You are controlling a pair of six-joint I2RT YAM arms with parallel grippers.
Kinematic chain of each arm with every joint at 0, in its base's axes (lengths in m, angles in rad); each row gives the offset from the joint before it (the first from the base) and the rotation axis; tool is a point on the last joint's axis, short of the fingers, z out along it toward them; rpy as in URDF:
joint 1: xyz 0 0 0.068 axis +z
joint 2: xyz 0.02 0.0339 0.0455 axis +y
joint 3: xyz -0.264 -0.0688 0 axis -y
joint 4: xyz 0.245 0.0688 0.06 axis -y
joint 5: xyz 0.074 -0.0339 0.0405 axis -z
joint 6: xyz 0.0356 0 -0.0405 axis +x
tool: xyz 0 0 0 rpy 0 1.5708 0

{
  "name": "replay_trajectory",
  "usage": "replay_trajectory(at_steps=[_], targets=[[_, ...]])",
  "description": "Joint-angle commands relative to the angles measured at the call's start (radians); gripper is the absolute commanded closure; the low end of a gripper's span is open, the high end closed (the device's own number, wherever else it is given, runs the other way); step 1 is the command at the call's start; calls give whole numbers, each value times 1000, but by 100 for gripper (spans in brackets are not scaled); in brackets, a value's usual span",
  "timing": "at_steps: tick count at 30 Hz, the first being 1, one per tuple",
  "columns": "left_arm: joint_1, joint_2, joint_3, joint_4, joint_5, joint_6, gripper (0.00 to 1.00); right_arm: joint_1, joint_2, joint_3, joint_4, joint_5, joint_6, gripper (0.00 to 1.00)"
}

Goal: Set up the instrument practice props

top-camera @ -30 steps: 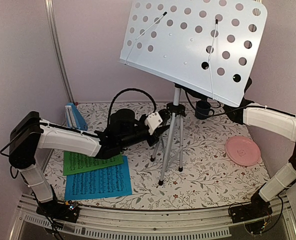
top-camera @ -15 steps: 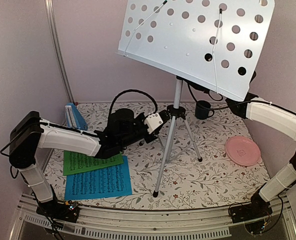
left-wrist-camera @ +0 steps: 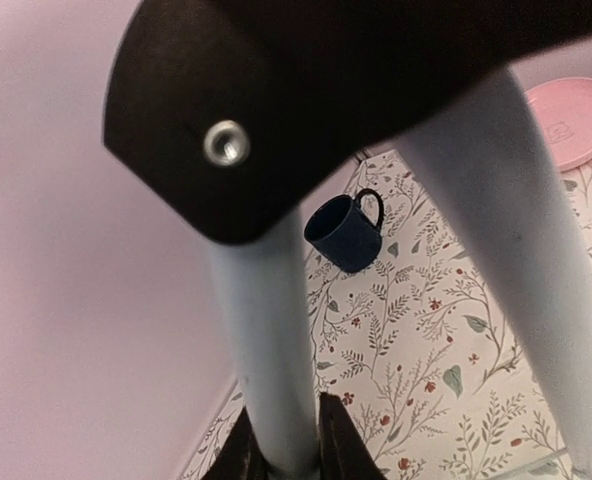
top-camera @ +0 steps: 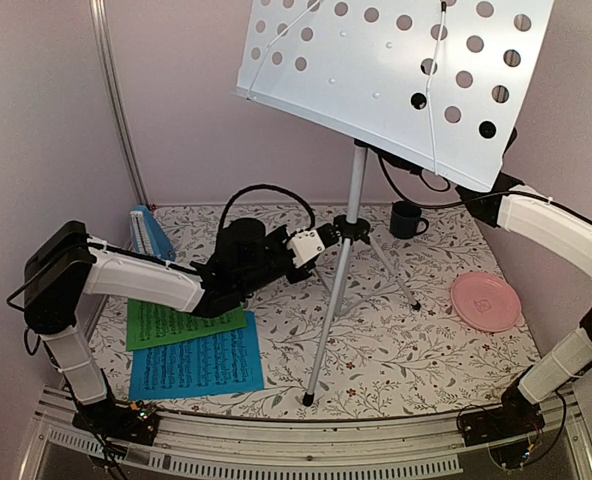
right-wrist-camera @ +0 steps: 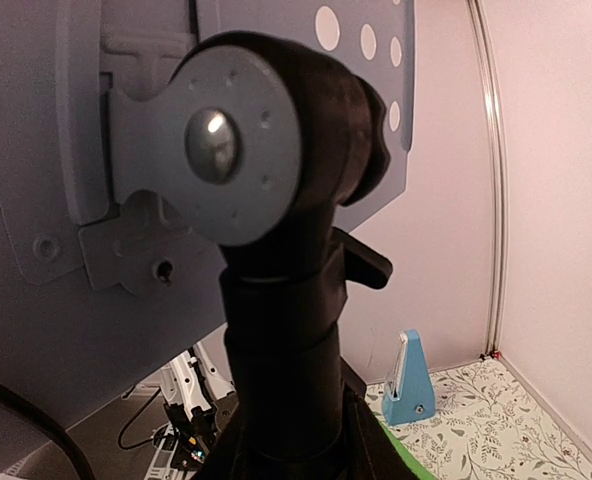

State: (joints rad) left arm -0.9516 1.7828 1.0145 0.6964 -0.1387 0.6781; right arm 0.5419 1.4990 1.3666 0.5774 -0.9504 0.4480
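The silver tripod music stand [top-camera: 353, 200] stands mid-table with its legs spread, its perforated grey-white desk [top-camera: 396, 75] tilted overhead. My left gripper [top-camera: 321, 250] is shut on one tripod leg [left-wrist-camera: 266, 340] just under the black hub [left-wrist-camera: 276, 90]. My right gripper [top-camera: 476, 205] is shut on the stand's black neck [right-wrist-camera: 281, 350] below the desk's pivot joint [right-wrist-camera: 216, 145]; the desk hides it in the top view. The green sheet [top-camera: 181, 325] and blue sheet [top-camera: 196, 367] lie flat at front left. The blue metronome [top-camera: 151, 233] stands at the back left and shows in the right wrist view [right-wrist-camera: 408, 385].
A dark blue mug [top-camera: 407, 219] stands at the back, behind the stand; it also shows in the left wrist view [left-wrist-camera: 344, 232]. A pink plate [top-camera: 486, 301] lies at the right. Pink walls close the back and sides, with a metal pole [top-camera: 116, 100] at the left.
The stand has risen and straightened: its desk is higher and its legs have spread wider, the front foot nearer the front edge. My right gripper has kept its hold; my left has closed further.
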Motion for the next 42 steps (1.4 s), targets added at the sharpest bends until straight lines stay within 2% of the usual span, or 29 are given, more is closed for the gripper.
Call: replay_trajectory(at_steps=[1, 18, 25, 42], targets=[[16, 56, -29, 6, 17, 105, 100, 6, -80, 112, 125, 82, 52, 100], [65, 192, -61, 222, 17, 140, 100, -3, -23, 227, 55, 58, 13, 100], [82, 236, -67, 235, 50, 164, 100, -8, 5, 304, 27, 46, 6, 100], [98, 276, -68, 181, 30, 386, 100, -11, 48, 413, -4, 27, 12, 100]])
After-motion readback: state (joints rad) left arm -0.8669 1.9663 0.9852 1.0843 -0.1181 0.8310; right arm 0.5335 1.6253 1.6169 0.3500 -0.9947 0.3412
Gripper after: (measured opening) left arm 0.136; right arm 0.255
